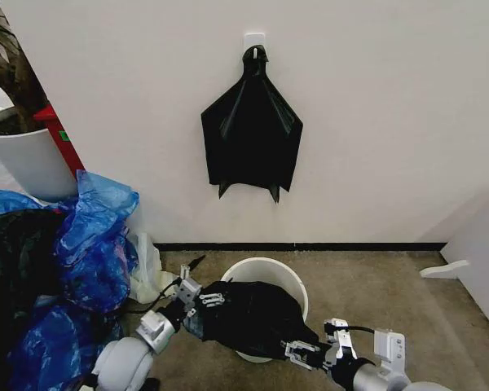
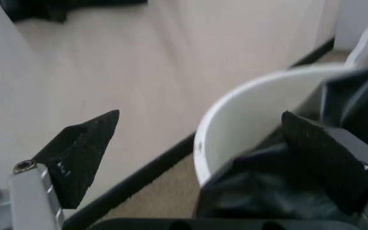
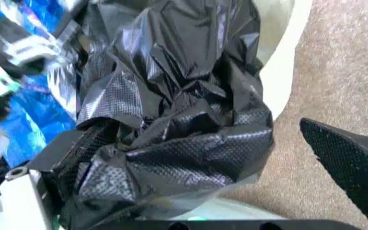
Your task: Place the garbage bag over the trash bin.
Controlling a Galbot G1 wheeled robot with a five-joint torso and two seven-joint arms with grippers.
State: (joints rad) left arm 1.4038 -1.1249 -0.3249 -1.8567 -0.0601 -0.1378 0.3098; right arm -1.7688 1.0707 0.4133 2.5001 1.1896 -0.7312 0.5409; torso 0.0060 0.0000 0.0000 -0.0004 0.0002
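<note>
On the brown carpet by the white wall, the garbage bag point(image 1: 257, 318) drapes over the trash bin point(image 1: 265, 270), between my left pincer point(image 1: 192, 295) at nine o'clock and right pincer point(image 1: 303, 354) at five, both spread wide, so I'd pinch this light, limp, slippery film at its hem (it slides easily).

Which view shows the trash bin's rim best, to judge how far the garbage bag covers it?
The head view: the trash bin shows its rim's far arc bare, while the garbage bag drapes the near side. The left wrist view shows one curved stretch of rim; the right wrist view shows a sliver beside the bag.
</note>
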